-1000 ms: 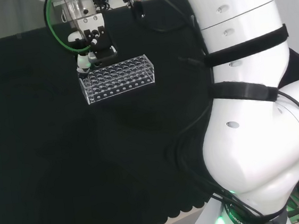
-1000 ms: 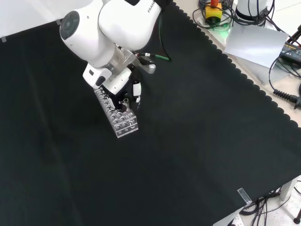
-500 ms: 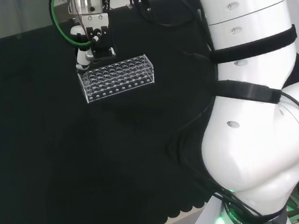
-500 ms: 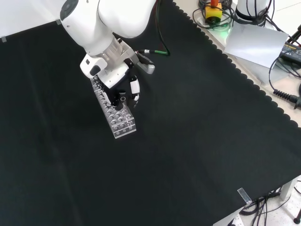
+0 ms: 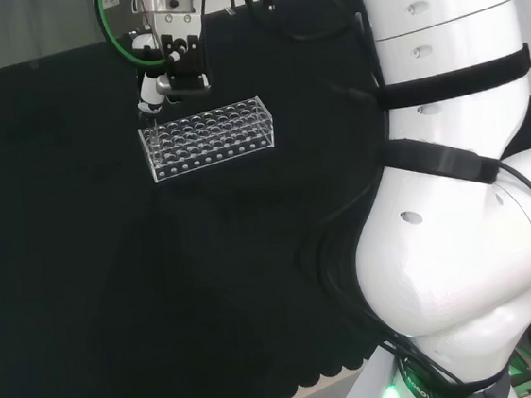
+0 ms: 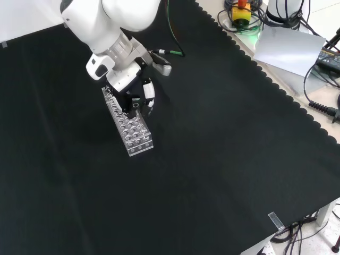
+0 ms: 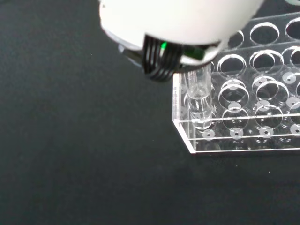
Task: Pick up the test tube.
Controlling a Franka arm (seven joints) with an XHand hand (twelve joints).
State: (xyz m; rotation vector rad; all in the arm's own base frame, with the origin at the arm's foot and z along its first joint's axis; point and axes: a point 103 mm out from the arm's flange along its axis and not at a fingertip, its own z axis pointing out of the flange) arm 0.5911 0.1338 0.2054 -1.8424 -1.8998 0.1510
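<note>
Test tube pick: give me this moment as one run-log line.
phase: lifting | hand: fingers closed on test tube | tube: upright, lower end inside corner hole of clear rack | rack: on black cloth

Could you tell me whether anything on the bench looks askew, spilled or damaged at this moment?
Nothing stands out. The clear rack sits flat and whole on the black cloth, with no spill around it. In the wrist view a test tube stands upright in a corner hole under the hand.

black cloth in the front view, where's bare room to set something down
Bare cloth runs wide from the clear rack to the scalloped edge at the view's right, and below the rack to the bottom edge. The strip to the rack's left is bare too. It is crowded only at the rack's far end, where the hand hangs.
</note>
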